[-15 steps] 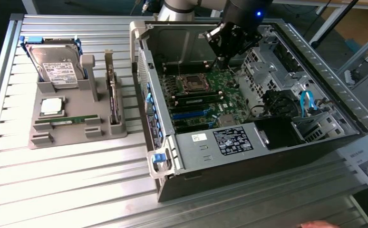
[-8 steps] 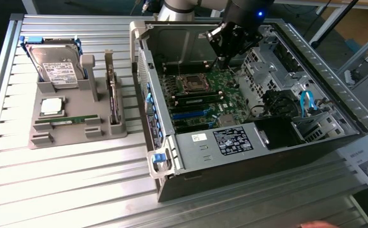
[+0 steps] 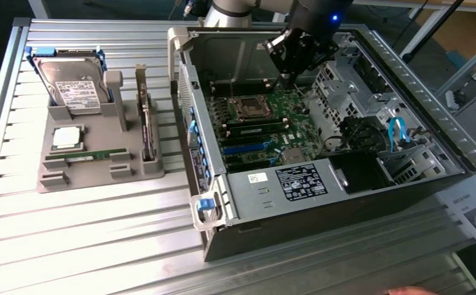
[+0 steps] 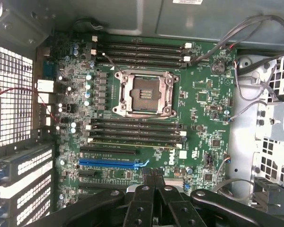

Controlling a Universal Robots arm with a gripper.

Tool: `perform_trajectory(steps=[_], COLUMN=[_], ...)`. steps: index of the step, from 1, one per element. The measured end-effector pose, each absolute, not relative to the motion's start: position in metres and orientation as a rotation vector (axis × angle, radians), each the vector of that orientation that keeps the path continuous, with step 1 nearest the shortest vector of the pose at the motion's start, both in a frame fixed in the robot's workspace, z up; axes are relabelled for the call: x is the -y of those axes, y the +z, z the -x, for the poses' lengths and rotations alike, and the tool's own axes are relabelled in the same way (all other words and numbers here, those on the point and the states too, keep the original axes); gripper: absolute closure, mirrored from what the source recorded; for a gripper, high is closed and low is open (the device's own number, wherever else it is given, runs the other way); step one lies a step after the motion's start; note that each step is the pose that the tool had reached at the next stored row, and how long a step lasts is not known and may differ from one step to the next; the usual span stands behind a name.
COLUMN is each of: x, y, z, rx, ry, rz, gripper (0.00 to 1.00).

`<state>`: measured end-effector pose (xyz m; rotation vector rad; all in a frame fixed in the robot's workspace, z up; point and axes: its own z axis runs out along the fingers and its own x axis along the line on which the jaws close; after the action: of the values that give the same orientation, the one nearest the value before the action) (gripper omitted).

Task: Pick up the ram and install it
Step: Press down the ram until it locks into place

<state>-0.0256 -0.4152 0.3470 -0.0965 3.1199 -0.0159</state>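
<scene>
gripper (image 3: 291,78) clenched on nothing, hanging over the open case (image 3: 468,161), ram (image 3: 86,156) not picked yet.
you're at the very start of the pick step: the ram lies flat in its slot on the grey tray (image 3: 98,184) at the exterior view's left, just below the cpu (image 3: 66,138) and beside the upright dark card (image 3: 145,132), well apart from your gripper. wrist view shows your shut fingers (image 4: 154,182) above the board (image 4: 199,99), near the blue slot (image 4: 113,163), with the socket bare and one dimm slot below it already holding a ram module. my read: you need to clear the case wall, get across to the tray, spread the jaws and line them up square across the ram's long edges.
</scene>
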Motion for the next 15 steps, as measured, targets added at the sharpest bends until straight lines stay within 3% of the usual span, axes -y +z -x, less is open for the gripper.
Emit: perform_trajectory(steps=[15], x=[0.4152], y=[0.3468], z=[0.0265], rx=[-3.122], ry=[-0.016], rz=[0.072], gripper=[0.9])
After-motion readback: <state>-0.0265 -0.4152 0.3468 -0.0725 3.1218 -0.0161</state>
